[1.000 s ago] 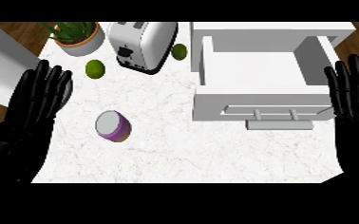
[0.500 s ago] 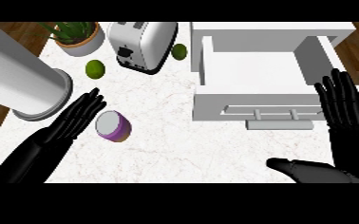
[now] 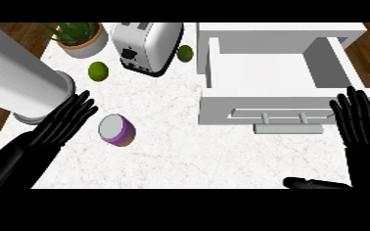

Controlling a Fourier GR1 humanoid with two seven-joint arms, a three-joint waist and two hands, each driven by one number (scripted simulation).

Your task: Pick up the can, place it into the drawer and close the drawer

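Head view: one can (image 3: 116,129), one drawer (image 3: 271,80), two limes (image 3: 98,71), both hands (image 3: 63,121) spread.

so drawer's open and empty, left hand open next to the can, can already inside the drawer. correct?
Not quite. The head view shows the can standing on the counter, not in the drawer. The rest holds: the drawer is pulled open with nothing in it, and the left hand is open just left of the can, fingers straight.

You will find nothing to read here: no text, label, brand or number shows on the can (image 3: 116,129) or elsewhere.
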